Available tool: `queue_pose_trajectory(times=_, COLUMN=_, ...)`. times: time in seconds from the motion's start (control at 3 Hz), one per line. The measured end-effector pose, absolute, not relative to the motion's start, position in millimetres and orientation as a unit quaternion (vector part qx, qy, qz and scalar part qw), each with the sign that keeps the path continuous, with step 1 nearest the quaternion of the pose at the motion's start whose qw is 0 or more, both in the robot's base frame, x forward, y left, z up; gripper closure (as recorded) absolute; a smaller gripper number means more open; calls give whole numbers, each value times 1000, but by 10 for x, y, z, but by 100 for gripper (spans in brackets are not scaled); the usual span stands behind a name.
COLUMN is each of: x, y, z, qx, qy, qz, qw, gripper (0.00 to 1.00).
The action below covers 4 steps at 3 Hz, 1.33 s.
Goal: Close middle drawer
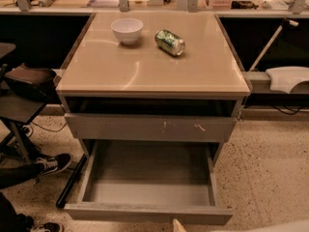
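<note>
Camera view: wide grey wooden middle drawer (145, 213), lower centre, pulled out, closing undone; my gripper (177, 224), bottom edge, state untellable.

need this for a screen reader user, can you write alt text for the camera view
The middle drawer is pulled far out and empty, below a scratched drawer front that stands slightly open. A white bowl and a green can on its side sit on the tan cabinet top; the gripper just shows at the bottom edge, before that drawer.
</note>
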State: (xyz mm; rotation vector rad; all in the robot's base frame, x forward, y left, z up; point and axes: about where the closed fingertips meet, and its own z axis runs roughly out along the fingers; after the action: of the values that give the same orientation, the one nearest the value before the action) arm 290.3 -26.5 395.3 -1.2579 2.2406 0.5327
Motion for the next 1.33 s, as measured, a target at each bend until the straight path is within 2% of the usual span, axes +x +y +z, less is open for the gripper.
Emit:
queue_pose_trajectory(times=0.33, x=3219, y=-97, z=4130, qx=-441, qy=828, qz=204, qw=280, gripper=0)
queue_pose_trajectory(times=1.33, x=3446, y=2, z=4125, qx=-446, qy=816, qz=231, qw=284, gripper=0)
